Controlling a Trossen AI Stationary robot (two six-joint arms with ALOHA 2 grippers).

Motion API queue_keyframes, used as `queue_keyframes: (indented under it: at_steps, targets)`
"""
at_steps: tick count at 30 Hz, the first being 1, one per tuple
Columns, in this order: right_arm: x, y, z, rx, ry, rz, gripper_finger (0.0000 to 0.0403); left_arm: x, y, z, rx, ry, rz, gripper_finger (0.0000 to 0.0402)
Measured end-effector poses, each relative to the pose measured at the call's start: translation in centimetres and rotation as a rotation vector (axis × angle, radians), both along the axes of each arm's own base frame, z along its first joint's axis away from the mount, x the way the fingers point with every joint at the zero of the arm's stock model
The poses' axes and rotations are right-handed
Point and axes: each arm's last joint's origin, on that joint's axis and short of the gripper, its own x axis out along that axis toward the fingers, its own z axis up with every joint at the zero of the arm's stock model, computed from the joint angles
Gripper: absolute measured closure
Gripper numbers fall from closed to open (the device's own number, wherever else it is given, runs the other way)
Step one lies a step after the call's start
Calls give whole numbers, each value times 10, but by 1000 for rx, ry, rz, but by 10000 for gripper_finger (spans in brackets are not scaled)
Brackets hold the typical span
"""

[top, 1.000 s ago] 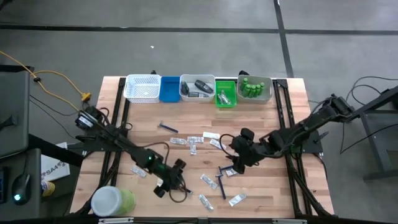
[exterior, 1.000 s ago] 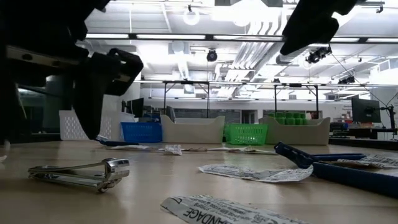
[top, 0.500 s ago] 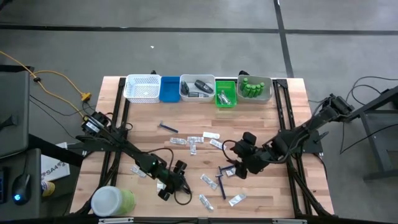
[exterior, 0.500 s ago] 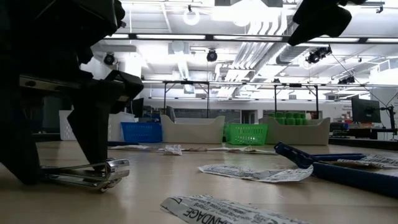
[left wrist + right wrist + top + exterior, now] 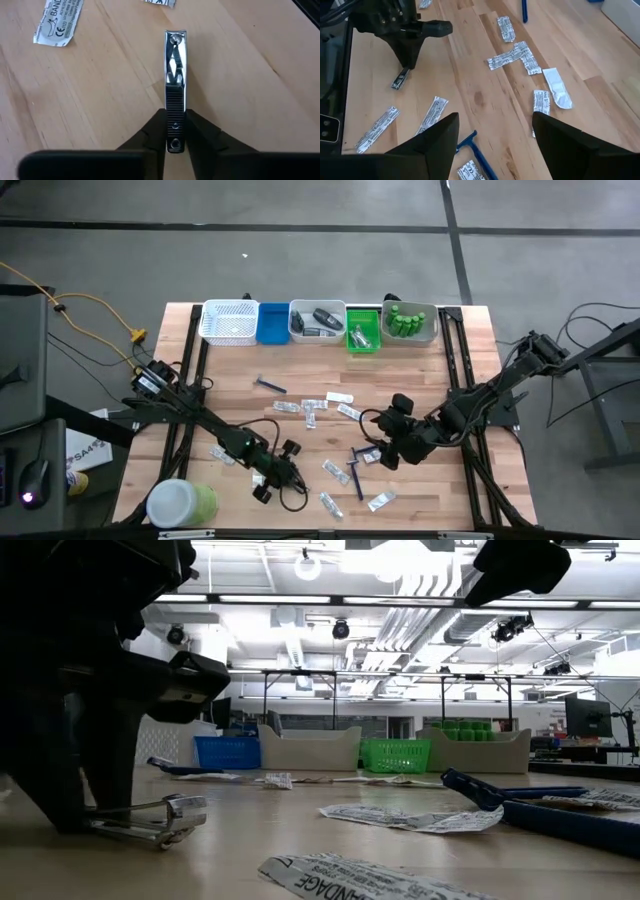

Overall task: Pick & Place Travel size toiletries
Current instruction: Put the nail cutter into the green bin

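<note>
Looking down, you see your left gripper point(image 5: 174, 131) pinched on the rear end of the nail clipper point(image 5: 175, 85), near the green jar point(image 5: 182, 502); your right gripper point(image 5: 494, 131) hangs open.

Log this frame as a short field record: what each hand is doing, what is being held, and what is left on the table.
left hand: down at the table's front, shut on the nail clipper
nail clipper: lying flat on the wood, gripped at one end
right hand: open, empty, above the table's middle
loose items: bandage sachets, blue razor
trays: along the far edge
</note>
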Motion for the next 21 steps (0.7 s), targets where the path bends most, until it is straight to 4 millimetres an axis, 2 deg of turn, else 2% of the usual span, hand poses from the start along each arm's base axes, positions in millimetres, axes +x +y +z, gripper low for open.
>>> queue_keyframes:
  at_steps: [2, 8, 16, 21]
  targets:
    - [0, 0, 0, 3, -2, 2, 156, 0, 0, 0, -9, 8, 12, 363]
    - [6, 6, -7, -7, -4, 17, 156, 2, 1, 4, 0, -34, 4, 363]
    - [32, 26, -69, -46, -58, 95, 156, 22, 18, 15, 75, -114, 86, 363]
    - [53, 40, -100, -94, -110, 160, 156, 38, 31, 27, 103, -168, 118, 363]
